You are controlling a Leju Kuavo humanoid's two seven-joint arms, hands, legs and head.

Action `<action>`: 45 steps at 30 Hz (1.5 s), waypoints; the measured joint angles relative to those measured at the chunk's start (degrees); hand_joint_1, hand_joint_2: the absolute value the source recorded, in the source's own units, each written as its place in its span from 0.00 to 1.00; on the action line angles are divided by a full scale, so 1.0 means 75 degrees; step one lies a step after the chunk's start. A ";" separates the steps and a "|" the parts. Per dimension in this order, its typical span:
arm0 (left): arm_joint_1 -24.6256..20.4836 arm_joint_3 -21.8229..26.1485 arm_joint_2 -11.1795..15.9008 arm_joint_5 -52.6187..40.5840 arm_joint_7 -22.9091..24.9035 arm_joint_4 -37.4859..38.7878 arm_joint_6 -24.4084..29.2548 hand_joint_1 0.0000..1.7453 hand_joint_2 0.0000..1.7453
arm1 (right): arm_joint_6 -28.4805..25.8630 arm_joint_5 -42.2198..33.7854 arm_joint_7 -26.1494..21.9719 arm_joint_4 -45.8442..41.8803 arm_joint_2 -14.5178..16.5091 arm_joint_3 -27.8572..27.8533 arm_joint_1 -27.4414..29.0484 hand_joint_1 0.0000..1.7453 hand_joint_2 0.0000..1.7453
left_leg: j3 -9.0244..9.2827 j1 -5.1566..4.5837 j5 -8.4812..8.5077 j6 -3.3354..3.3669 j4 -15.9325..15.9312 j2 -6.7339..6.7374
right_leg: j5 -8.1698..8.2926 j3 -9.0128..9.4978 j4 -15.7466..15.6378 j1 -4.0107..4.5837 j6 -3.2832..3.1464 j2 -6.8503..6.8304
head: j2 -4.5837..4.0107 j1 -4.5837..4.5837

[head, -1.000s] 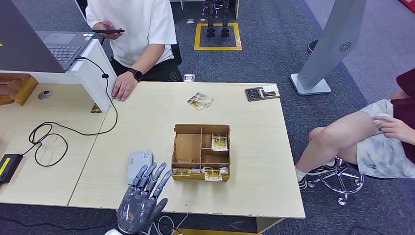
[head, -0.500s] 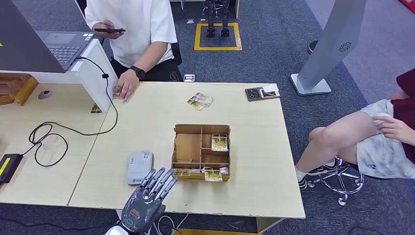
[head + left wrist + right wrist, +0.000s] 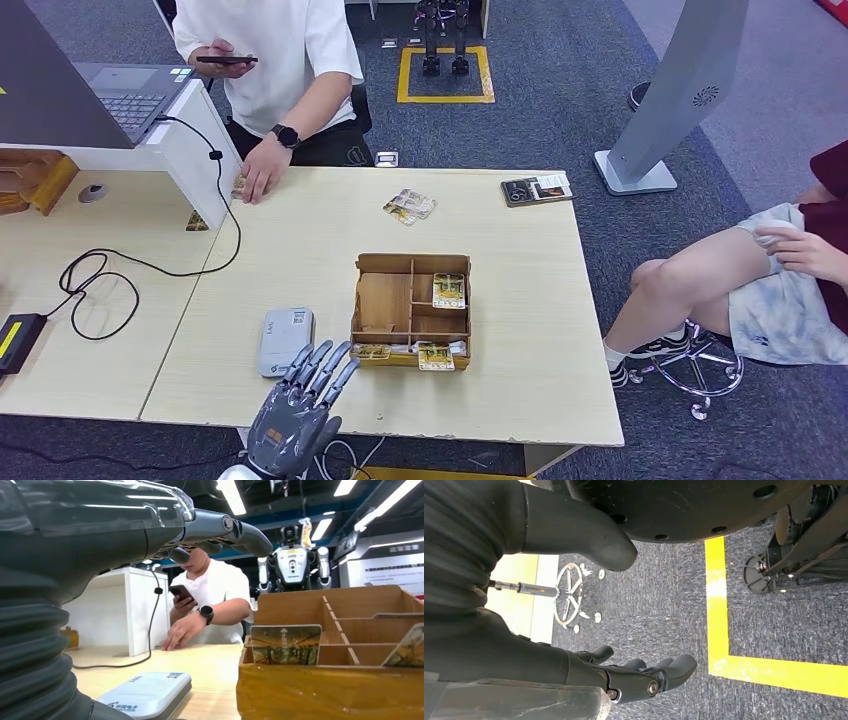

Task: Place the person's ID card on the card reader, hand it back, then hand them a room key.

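Observation:
My left hand (image 3: 298,408) hovers over the table's near edge with its fingers spread and nothing in it, just short of the grey card reader (image 3: 285,340). In the left wrist view the left hand's fingers (image 3: 220,527) reach out above the card reader (image 3: 145,696). Right of the reader stands a wooden divided box (image 3: 411,310) with several room key cards; one card (image 3: 285,644) leans on the box (image 3: 330,690). A person in white (image 3: 270,50) rests a hand (image 3: 258,172) on the far left of the table beside a small card (image 3: 238,186). My right hand (image 3: 644,675) hangs above the floor, holding nothing.
A few loose cards (image 3: 409,206) and a dark flat item (image 3: 537,189) lie on the far side of the table (image 3: 520,330). A laptop (image 3: 120,95) sits on a white stand at the left, with a black cable (image 3: 100,290) trailing. Another person (image 3: 760,280) sits at the right.
My left hand has come down slightly near the card reader. The person's hand on the table has shifted slightly away from the white stand.

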 joint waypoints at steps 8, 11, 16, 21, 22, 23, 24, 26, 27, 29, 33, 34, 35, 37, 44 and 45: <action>-0.0291 0.0000 -0.0242 0.0324 0.0069 -0.0025 -0.0828 0.00 1.00 | -0.0002 0.0000 0.0008 0.0000 0.0000 0.0000 -0.0001 0.00 1.00 | 0.0002 0.0000 0.0001 0.0000 0.0001 0.0000 | 0.0001 0.0000 0.0000 0.0000 0.0000 0.0000 | 0.0000 0.0000; -0.0530 -0.0002 -0.0290 0.0520 0.0041 -0.0013 -0.1072 0.00 1.00 | 0.0011 0.0001 0.0009 0.0000 0.0000 0.0000 -0.0002 0.00 1.00 | 0.0002 0.0000 0.0002 0.0001 0.0001 0.0000 | 0.0002 0.0000 0.0001 0.0000 -0.0002 0.0000 | 0.0000 0.0001; -0.0917 -0.0049 -0.0377 0.0683 0.0035 0.0042 -0.1322 0.00 1.00 | 0.0053 0.0009 0.0017 0.0000 0.0000 0.0000 -0.0006 0.00 1.00 | 0.0002 0.0000 0.0002 0.0001 0.0001 0.0000 | 0.0003 0.0000 0.0001 0.0000 -0.0003 0.0000 | 0.0000 0.0001; -0.1284 -0.0139 -0.0529 0.0935 -0.0070 0.0208 -0.1452 0.00 1.00 | 0.0100 0.0017 0.0060 0.0008 0.0000 0.0004 -0.0017 0.00 1.00 | 0.0001 0.0000 0.0002 0.0002 0.0001 0.0001 | 0.0003 0.0000 0.0000 0.0000 -0.0003 0.0000 | 0.0000 0.0002; -0.1347 -0.0163 -0.0558 0.0963 -0.0076 0.0247 -0.1460 0.00 1.00 | 0.0106 0.0017 0.0066 0.0010 0.0000 0.0007 -0.0018 0.00 1.00 | 0.0001 0.0000 0.0002 0.0002 0.0001 0.0001 | 0.0004 0.0000 0.0000 0.0000 -0.0003 0.0000 | -0.0001 0.0002; -0.1406 -0.0191 -0.0587 0.0984 -0.0079 0.0286 -0.1475 0.00 1.00 | 0.0113 0.0018 0.0068 0.0014 0.0000 0.0010 -0.0019 0.00 1.00 | 0.0001 -0.0001 0.0002 0.0002 0.0001 0.0001 | 0.0004 0.0000 0.0000 0.0000 -0.0003 0.0000 | -0.0001 0.0003; -0.1463 -0.0217 -0.0611 0.0996 -0.0081 0.0325 -0.1496 0.00 1.00 | 0.0122 0.0019 0.0068 0.0017 0.0000 0.0013 -0.0021 0.00 1.00 | 0.0001 -0.0001 0.0002 0.0002 0.0001 0.0001 | 0.0004 0.0000 0.0000 0.0000 -0.0002 0.0000 | -0.0001 0.0002; -0.1568 -0.0254 -0.0650 0.1005 -0.0085 0.0404 -0.1577 0.00 1.00 | 0.0141 0.0020 0.0072 0.0023 0.0000 0.0020 -0.0024 0.00 1.00 | 0.0001 0.0000 0.0002 0.0002 0.0001 0.0001 | 0.0004 0.0000 0.0000 0.0000 -0.0003 0.0000 | 0.0000 0.0001; -0.1615 -0.0275 -0.0661 0.1006 -0.0086 0.0442 -0.1622 0.00 1.00 | 0.0147 0.0020 0.0078 0.0025 0.0000 0.0024 -0.0027 0.00 1.00 | 0.0001 0.0000 0.0002 0.0002 0.0001 0.0001 | 0.0004 -0.0001 0.0000 0.0000 -0.0003 0.0000 | 0.0000 0.0001; -0.1683 -0.0327 -0.0667 0.1004 -0.0088 0.0497 -0.1686 0.00 1.00 | 0.0154 0.0020 0.0093 0.0028 0.0000 0.0028 -0.0031 0.00 1.00 | 0.0002 0.0000 0.0002 0.0002 0.0001 0.0002 | 0.0004 -0.0001 0.0000 0.0000 -0.0003 0.0001 | 0.0000 0.0001; -0.1740 -0.0396 -0.0668 0.1003 -0.0088 0.0563 -0.1707 0.00 1.00 | 0.0156 0.0020 0.0113 0.0029 -0.0002 0.0031 -0.0037 0.00 1.00 | 0.0002 0.0001 0.0002 0.0002 0.0001 0.0002 | 0.0003 -0.0001 0.0001 0.0000 -0.0003 0.0001 | 0.0000 0.0000; -0.1754 -0.0411 -0.0668 0.1004 -0.0088 0.0582 -0.1716 0.00 1.00 | 0.0157 0.0020 0.0113 0.0029 -0.0002 0.0034 -0.0038 0.00 1.00 | 0.0002 0.0001 0.0002 0.0002 0.0001 0.0002 | 0.0003 -0.0001 0.0001 0.0000 -0.0003 0.0001 | 0.0000 0.0000; -0.1770 -0.0428 -0.0668 0.1005 -0.0088 0.0600 -0.1738 0.00 1.00 | 0.0159 0.0020 0.0113 0.0029 -0.0003 0.0036 -0.0038 0.00 1.00 | 0.0002 0.0001 0.0002 0.0002 0.0001 0.0002 | 0.0003 -0.0001 0.0001 0.0000 -0.0003 0.0001 | 0.0000 0.0001; -0.1795 -0.0463 -0.0664 0.1016 -0.0094 0.0636 -0.1824 0.00 1.00 | 0.0168 0.0020 0.0113 0.0029 -0.0004 0.0044 -0.0038 0.00 1.00 | 0.0001 0.0000 0.0002 0.0002 0.0001 0.0002 | 0.0003 -0.0001 0.0001 0.0000 -0.0003 0.0001 | 0.0000 0.0001; -0.1857 -0.0637 -0.0614 0.1148 -0.0214 0.0794 -0.2170 0.00 1.00 | 0.0194 0.0015 0.0116 0.0029 -0.0014 0.0066 -0.0042 0.00 1.00 | 0.0001 0.0000 0.0002 0.0002 0.0001 0.0002 | 0.0003 -0.0001 0.0001 0.0000 -0.0003 0.0001 | 0.0000 0.0001; -0.1873 -0.0678 -0.0598 0.1171 -0.0232 0.0817 -0.2212 0.00 1.00 | 0.0202 0.0015 0.0116 0.0029 -0.0017 0.0071 -0.0042 0.00 1.00 | 0.0001 0.0000 0.0002 0.0002 0.0001 0.0002 | 0.0003 -0.0001 0.0001 0.0000 -0.0003 0.0001 | 0.0000 0.0001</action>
